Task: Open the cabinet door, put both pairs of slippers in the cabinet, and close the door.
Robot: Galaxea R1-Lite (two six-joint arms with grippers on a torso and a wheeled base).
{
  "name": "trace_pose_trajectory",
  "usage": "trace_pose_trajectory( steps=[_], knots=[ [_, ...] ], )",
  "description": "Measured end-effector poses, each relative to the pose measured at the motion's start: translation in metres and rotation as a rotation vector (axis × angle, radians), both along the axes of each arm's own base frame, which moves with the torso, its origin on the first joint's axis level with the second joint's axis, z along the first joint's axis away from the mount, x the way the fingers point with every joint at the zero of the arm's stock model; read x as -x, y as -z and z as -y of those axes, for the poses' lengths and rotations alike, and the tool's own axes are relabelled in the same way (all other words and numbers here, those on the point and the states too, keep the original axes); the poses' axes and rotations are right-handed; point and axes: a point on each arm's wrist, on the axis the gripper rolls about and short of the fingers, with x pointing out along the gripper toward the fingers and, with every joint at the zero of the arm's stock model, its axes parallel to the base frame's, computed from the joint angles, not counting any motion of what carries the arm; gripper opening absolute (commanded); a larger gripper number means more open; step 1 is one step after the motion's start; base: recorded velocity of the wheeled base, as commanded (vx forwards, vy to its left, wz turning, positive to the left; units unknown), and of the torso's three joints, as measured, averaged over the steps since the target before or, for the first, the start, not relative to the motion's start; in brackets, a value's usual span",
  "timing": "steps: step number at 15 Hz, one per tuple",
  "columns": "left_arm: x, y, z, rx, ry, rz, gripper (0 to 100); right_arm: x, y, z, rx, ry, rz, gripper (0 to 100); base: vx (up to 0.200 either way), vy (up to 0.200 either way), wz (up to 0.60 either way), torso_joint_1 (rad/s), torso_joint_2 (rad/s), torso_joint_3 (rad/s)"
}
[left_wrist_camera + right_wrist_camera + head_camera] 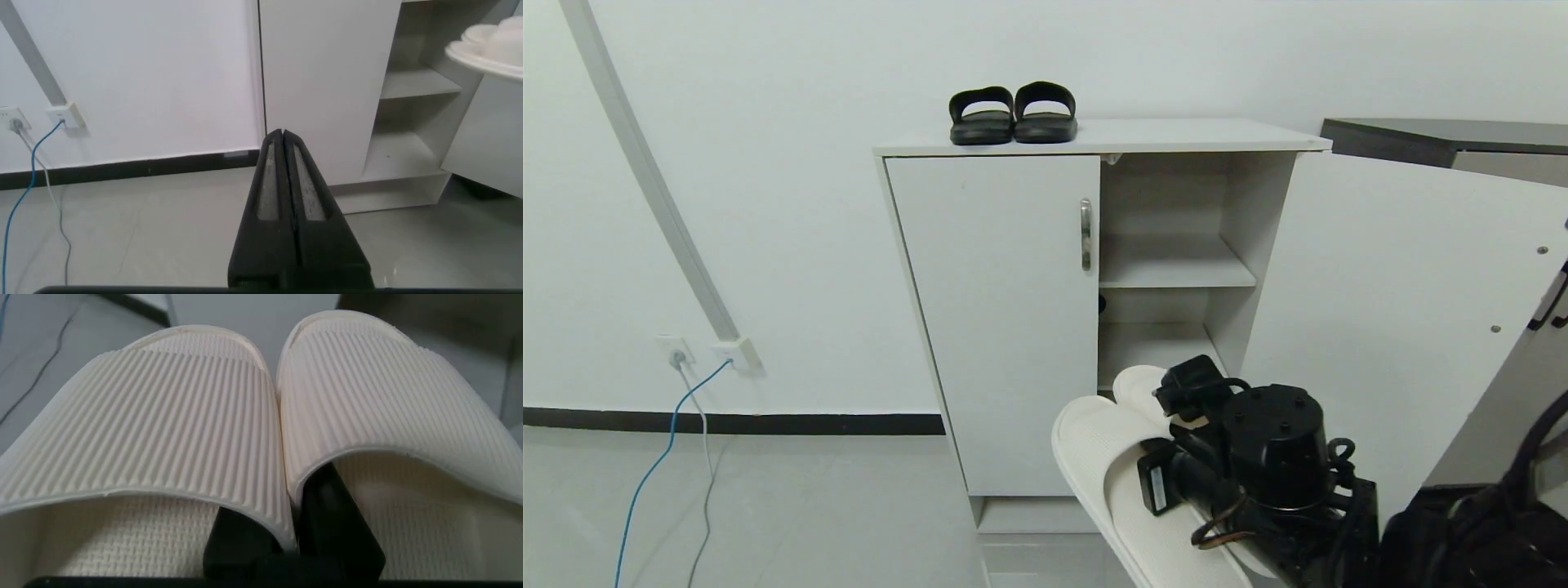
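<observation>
One white ribbed slipper pair (1107, 457) gripped; door (1380, 327) open.
Right gripper (296, 527) clamps it before white cabinet (992, 327); black strap slippers (1013, 114) atop, unstowed; left gripper (283, 175) closed, empty.

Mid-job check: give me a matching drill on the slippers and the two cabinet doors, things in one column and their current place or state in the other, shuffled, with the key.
Things:
1. black slippers
2. white slippers
3. left cabinet door
4. right cabinet door

Place or state:
A. swung open
B. on top of the cabinet
C. held in the right gripper
D. shut

Pairs: 1-B, 2-C, 3-D, 4-A
</observation>
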Motion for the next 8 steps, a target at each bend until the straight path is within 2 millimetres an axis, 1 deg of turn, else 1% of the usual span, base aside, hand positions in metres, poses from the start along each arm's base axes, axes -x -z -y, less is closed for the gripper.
trace_pose_trajectory(
  steps=[2, 5, 8],
  knots=[
    [0.0, 0.0, 0.0, 0.0, -0.001, 0.0, 0, -0.014, 0.005, -0.015, 0.004, 0.126, 0.033, 0, 0.0, 0.0, 0.0, 0.0, 0.0, 0.0],
    [0.0, 0.0, 0.0, 0.001, 0.0, 0.0, 0, -0.033, 0.016, -0.032, 0.025, 0.312, 0.075, 0, 0.0, 0.0, 0.0, 0.0, 0.0, 0.0],
    [0.0, 0.0, 0.0, 0.002, 0.0, 0.0, 0, -0.054, 0.03, -0.034, 0.01, 0.384, 0.066, 0, 0.0, -0.2, 0.0, 0.001, 0.0, 0.004]
  ],
)
